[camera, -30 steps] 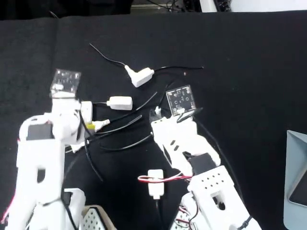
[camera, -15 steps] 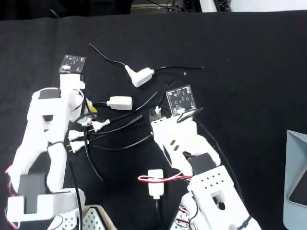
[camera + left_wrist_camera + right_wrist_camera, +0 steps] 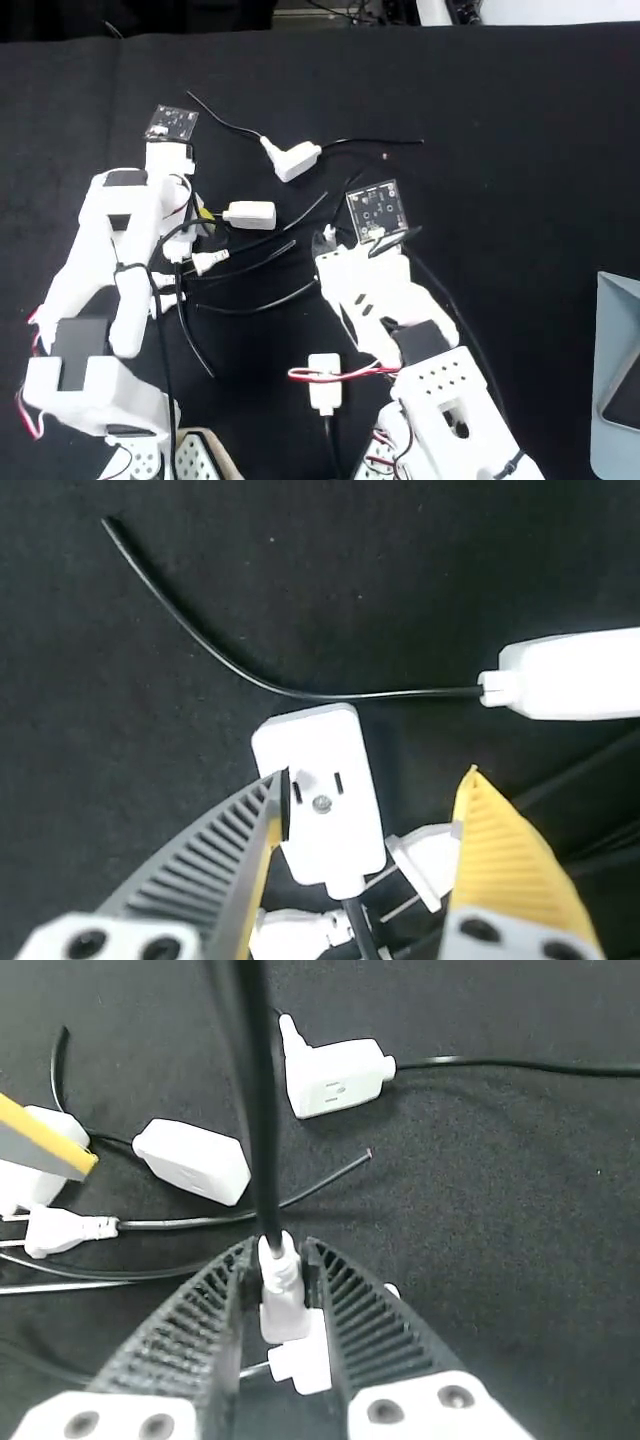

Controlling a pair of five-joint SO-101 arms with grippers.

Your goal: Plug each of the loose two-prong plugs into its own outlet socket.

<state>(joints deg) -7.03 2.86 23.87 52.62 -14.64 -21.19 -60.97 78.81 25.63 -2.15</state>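
Observation:
My left gripper (image 3: 372,780) stands open astride a white outlet socket (image 3: 325,805); the grey finger (image 3: 215,865) touches its side, the yellow one is apart. Two loose two-prong plugs (image 3: 425,860) lie just in front of that socket. In the high view this gripper (image 3: 190,228) is left of centre, next to another socket (image 3: 248,213). My right gripper (image 3: 275,1250) is shut on a white plug (image 3: 283,1305) whose black cable runs up between the fingers; it sits mid-table (image 3: 325,245). A third socket (image 3: 290,158) lies farther back and a fourth (image 3: 325,380) near the right arm's base.
Loose black cables (image 3: 250,298) cross the black cloth between the arms, with a plug (image 3: 205,262) among them. A grey-blue tray (image 3: 615,380) stands at the right edge. A white perforated part (image 3: 195,455) is at the front.
The left arm has stretched away from the front and to the right, bringing its gripper over the socket. The right arm has kept still with its plug.

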